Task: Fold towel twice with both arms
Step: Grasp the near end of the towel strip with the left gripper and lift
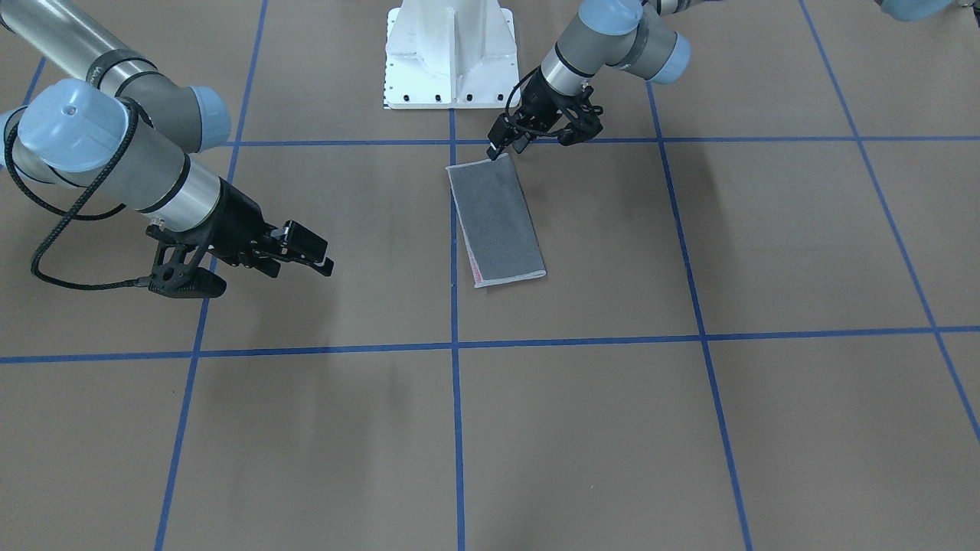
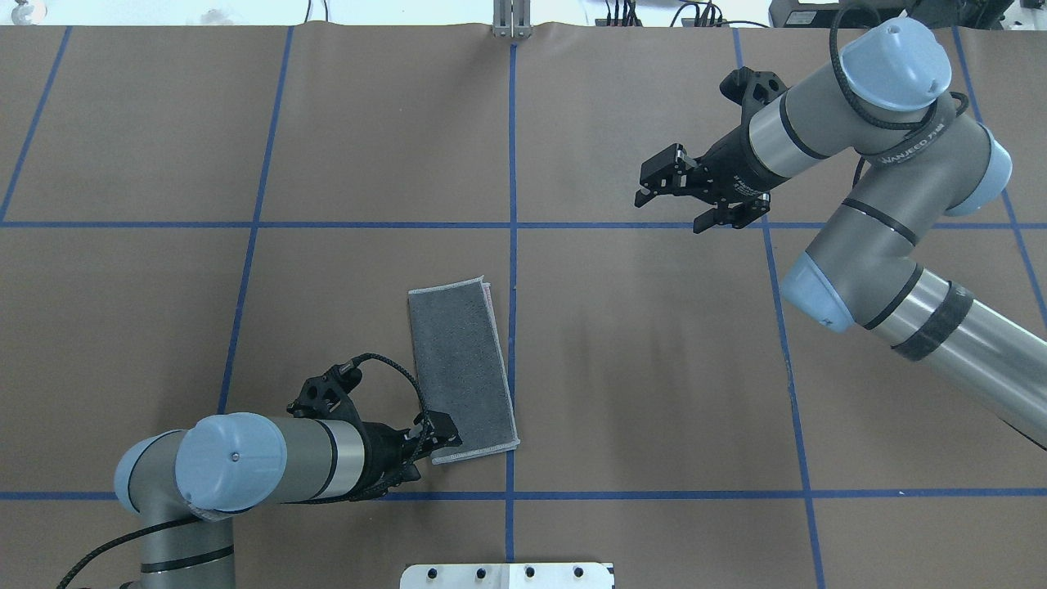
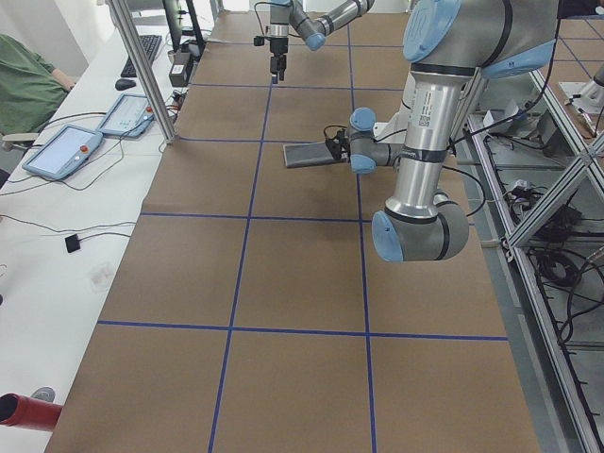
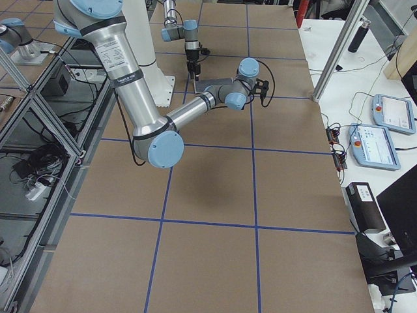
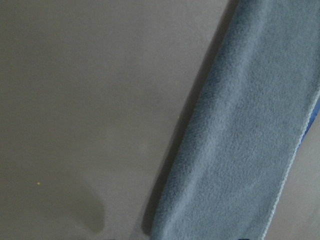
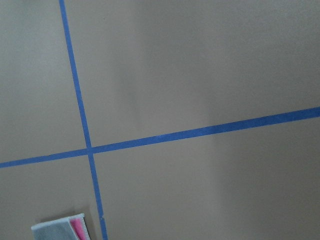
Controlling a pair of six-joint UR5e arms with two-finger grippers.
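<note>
Over the tabletop (image 2: 654,368), right end effector (image 2: 669,213) gapes empty; left end effector (image 2: 438,440) touches towel (image 2: 462,360) corner, mostly open and closing; towel folded, grey-side up.

Little can be read. On the right arm (image 2: 891,131), a black strap (image 2: 909,147) around the grey wrist joint carries pale capitals that look like "VANJEEO", followed by a few characters too small to make out. The front-facing view shows the same strap (image 1: 98,73) with nothing legible. A white sticker (image 3: 427,109) on the left arm (image 3: 420,142) and another sticker (image 4: 120,55) on the right arm's silver tube bear print too fine to read. The tabletop (image 2: 654,368) carries no lettering.
</note>
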